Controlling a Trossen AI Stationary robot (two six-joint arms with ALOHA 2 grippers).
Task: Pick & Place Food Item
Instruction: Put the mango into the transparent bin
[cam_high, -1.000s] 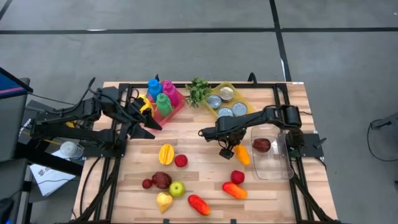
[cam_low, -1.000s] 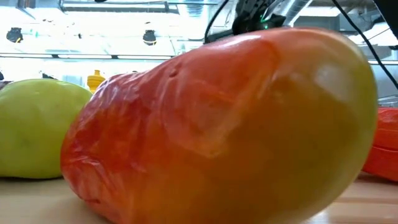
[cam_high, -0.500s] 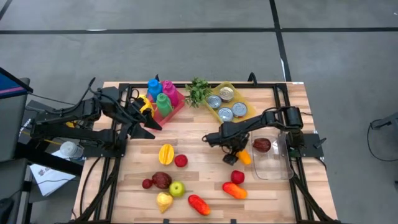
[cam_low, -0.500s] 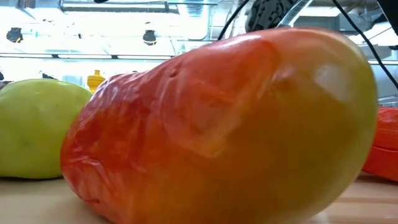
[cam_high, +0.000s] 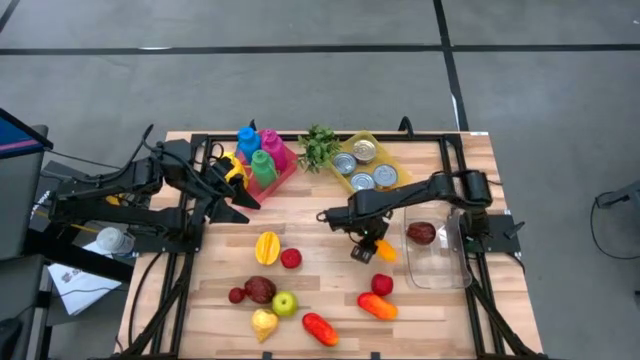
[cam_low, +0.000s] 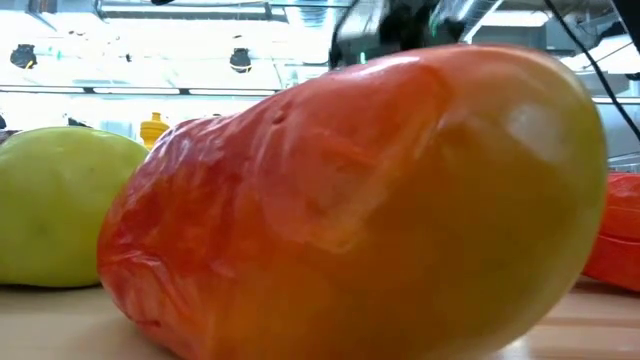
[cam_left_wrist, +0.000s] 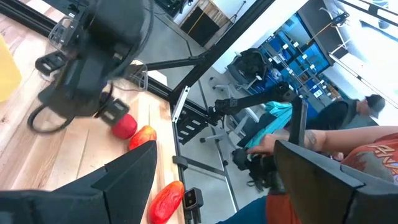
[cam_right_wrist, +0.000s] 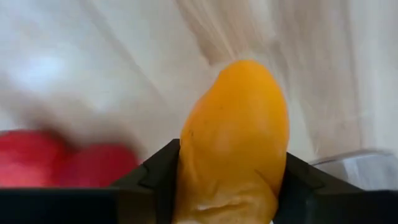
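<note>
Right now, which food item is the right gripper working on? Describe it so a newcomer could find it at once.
Start at the clear plastic container on the table's right side. Just beside it, the right gripper is closed on an elongated orange-yellow fruit. Unlike the round red fruit nearby, it is oblong, plain orange-yellow and sits between dark fingers.

The right arm reaches toward 9 o'clock across the tabletop (cam_high: 440, 300), its gripper (cam_high: 372, 247) pointing down, fingers (cam_right_wrist: 158, 171) clamped on something. The left arm rests at 9 o'clock, gripper (cam_high: 238, 207) wide apart.
</note>
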